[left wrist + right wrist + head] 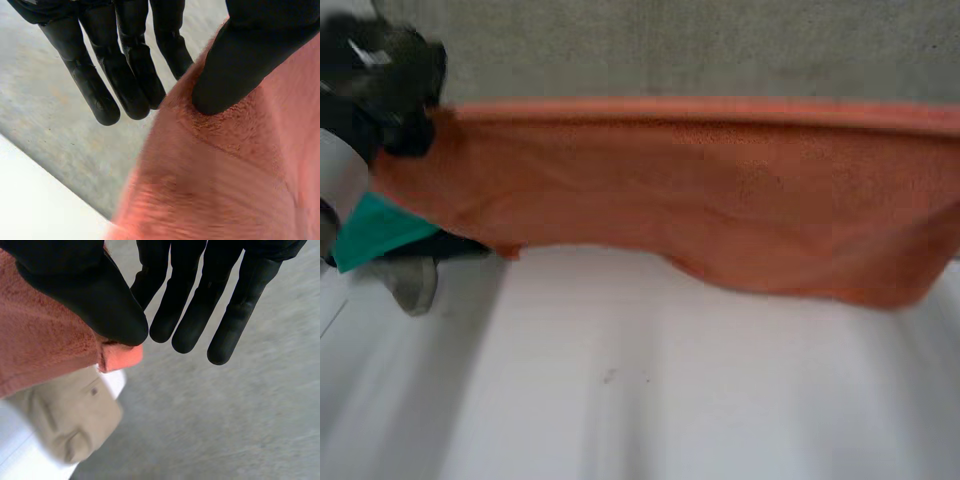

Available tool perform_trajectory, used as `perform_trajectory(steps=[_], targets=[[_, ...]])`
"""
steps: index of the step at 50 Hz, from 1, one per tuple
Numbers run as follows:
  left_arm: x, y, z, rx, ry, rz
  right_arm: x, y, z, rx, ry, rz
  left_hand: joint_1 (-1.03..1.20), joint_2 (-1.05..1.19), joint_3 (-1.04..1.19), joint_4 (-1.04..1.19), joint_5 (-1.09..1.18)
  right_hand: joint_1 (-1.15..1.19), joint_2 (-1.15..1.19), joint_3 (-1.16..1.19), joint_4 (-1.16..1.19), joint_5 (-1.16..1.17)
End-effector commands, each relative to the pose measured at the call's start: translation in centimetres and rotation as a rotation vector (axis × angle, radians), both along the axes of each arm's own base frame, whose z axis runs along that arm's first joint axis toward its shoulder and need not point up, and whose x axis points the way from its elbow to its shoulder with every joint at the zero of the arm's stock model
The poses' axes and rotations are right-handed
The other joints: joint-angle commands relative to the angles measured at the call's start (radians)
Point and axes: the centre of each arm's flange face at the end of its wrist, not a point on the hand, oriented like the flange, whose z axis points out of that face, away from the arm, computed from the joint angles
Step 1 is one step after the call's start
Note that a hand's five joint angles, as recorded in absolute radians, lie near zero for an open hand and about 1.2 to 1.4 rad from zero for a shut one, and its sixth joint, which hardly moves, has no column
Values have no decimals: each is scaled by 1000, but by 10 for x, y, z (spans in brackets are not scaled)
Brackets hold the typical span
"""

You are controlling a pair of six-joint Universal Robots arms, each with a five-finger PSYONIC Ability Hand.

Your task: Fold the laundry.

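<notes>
White table (650,400) sits below the towel (700,200), which hangs taut with its long axis side to side (hem uppermost); left hand (240,65) and right hand (90,295) each pinch an upper corner, thumb against straight fingers.

One orange towel (720,210), one green cloth, one black cloth, one grey cloth and one beige cloth (70,415) make five pieces of laundry. There is one white desk (670,400). Two black hands are counted: the left hand (240,65) and the right hand (95,295).
</notes>
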Motion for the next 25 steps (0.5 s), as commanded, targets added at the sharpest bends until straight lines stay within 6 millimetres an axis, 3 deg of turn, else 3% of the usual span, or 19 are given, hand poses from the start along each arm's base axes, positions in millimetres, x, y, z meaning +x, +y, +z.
perform_trajectory(steps=[1, 4, 9, 10, 11, 13, 14, 15, 18, 19, 20, 23, 25], targets=[[-19, -44, -89, 136, -288, -4, 13, -29, -58, 199, 40, 36, 229, 199, 203, 199, 246, 267, 208, 200, 194, 182], [-30, -75, -116, 126, -340, -4, 24, -46, -78, 228, 55, 18, 229, 199, 203, 199, 246, 267, 208, 200, 194, 182], [-48, -129, -118, -35, -354, 23, 31, -89, -83, 105, 62, -65, 229, 199, 203, 199, 246, 267, 208, 200, 194, 182], [-49, -139, -112, -80, -350, 37, 33, -104, -77, 20, 51, -83, 229, 199, 203, 199, 246, 267, 208, 200, 194, 182], [-56, -157, -97, -186, -326, 51, 35, -111, -72, -32, 40, -87, 229, 199, 203, 199, 246, 267, 208, 200, 194, 182], [-62, -173, -75, -310, -290, 55, 42, -124, -57, -154, 6, -84, 229, 199, 203, 199, 246, 267, 208, 200, 194, 182], [-66, -179, -64, -372, -272, 52, 49, -133, -40, -287, -47, -76, 229, 199, 203, 199, 246, 267, 208, 200, 194, 182], [-70, -190, -40, -497, -232, 55, 52, -137, -31, -355, -79, -69, 229, 199, 203, 199, 246, 267, 208, 200, 194, 182], [-80, -194, -7, -661, -172, 28, 56, -144, 4, -594, -192, -48, 229, 199, 203, 199, 246, 267, 208, 200, 194, 182], [-78, -196, 14, -736, -116, 27, 56, -145, 11, -646, -212, -44, 229, 199, 203, 199, 246, 267, 208, 200, 194, 182], [-77, -195, 23, -760, -80, 20, 57, -144, 17, -689, -230, -36, 229, 199, 203, 199, 246, 267, 208, 200, 194, 182], [-66, -195, 42, -760, 95, -15, 61, -139, 35, -796, -267, -14, 229, 199, 203, 199, 246, 267, 208, 200, 194, 182], [-63, -193, 45, -737, 166, -30, 64, -137, 36, -798, -270, -6, 229, 199, 203, 199, 246, 267, 208, 200, 194, 182]])
